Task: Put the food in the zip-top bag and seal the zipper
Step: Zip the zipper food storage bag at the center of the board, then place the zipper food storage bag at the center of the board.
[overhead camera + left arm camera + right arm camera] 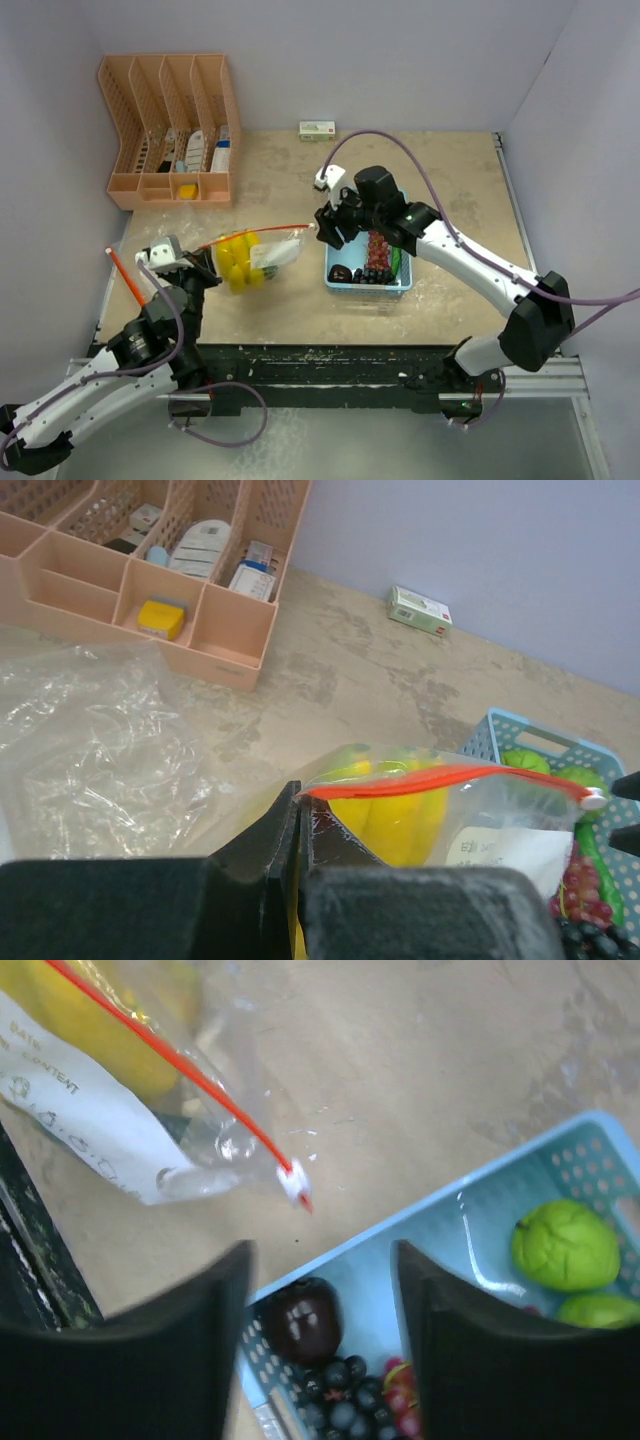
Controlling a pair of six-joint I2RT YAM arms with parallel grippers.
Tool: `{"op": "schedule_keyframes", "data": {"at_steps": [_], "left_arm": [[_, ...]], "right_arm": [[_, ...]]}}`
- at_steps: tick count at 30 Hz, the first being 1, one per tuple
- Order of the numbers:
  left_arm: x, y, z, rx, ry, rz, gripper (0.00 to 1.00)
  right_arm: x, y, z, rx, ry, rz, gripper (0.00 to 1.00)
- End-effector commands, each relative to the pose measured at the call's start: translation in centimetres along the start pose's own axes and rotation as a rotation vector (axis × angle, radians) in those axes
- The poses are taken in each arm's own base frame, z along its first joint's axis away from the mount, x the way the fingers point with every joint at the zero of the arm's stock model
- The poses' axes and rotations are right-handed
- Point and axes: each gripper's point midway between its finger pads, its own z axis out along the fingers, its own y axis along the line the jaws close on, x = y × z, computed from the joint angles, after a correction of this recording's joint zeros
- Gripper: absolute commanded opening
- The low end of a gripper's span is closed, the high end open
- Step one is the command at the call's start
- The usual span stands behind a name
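bag: the zip-top bag [262, 252] was strung between the two arms, just left of the basket [368, 287], with the banana bunch [238, 260] inside
zipper axis: the red zipper [255, 232] ran left to right, from the left gripper to its slider [295, 1180] at the right end
slider vs fingers: it sat just ahead of the right gripper's gap, roughly centred, and touched nothing
nearer arm: right; the left was at the far end of the zipper
left gripper [299, 812]: clamped on the bag's left top corner, at the zipper line
right gripper [320, 1255]: fingers wide, nothing held
right arm pose: elbow bent, reaching across the basket, wrist aimed at the bag
left arm pose: stretched forward from its base, holding the bag's top edge up
other food: grapes [340, 1405], berries [377, 255], green fruits [565, 1245] and cucumber [600, 865] were in the basket, not bagged yet
zipper state: couldn't tell whether open or sealed
next, my read: a short advance puts the slider between the right fingers
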Motion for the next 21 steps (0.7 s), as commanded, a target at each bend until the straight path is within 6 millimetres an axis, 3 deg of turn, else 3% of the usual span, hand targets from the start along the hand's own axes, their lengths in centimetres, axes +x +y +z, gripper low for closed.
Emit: {"op": "schedule_keyframes", "data": {"at_steps": [1, 2, 3, 7, 11, 13, 15, 17, 21], "left_arm": [[-4.5, -1.3, 0.4, -0.006, -0.094, -0.069, 0.00], [-4.8, -2.0, 0.6, 0.005, -0.099, -0.066, 0.00], [-5.1, -2.8, 0.9, 0.018, -0.104, -0.054, 0.00], [-6.0, -7.1, 2.7, 0.080, -0.130, 0.001, 0.00], [-7.0, -12.2, 5.7, 0.152, -0.190, 0.060, 0.00], [-8.2, -13.8, 7.6, 0.171, -0.203, 0.067, 0.00], [-9.6, -14.0, 10.3, 0.171, -0.211, 0.050, 0.00], [-9.4, -13.7, 12.6, 0.146, -0.199, 0.050, 0.00], [-8.1, -11.0, 15.3, 0.021, -0.168, 0.072, 0.00]], "right_arm": [[-2.3, -3.1, -3.4, 0.194, -0.093, 0.055, 0.80], [-3.0, -3.1, -3.9, 0.205, -0.123, 0.062, 0.96], [-3.6, -3.2, -4.5, 0.218, -0.148, 0.070, 1.00], [-5.3, -3.2, -6.3, 0.246, -0.203, 0.107, 1.00], [-5.2, -2.9, -6.6, 0.237, -0.195, 0.123, 1.00], [-4.9, -2.7, -6.6, 0.233, -0.196, 0.138, 1.00], [-4.7, -2.5, -6.7, 0.226, -0.205, 0.147, 1.00], [-4.2, -2.3, -6.6, 0.221, -0.206, 0.158, 0.99], [-3.8, -2.2, -6.3, 0.219, -0.222, 0.177, 1.00]]}}
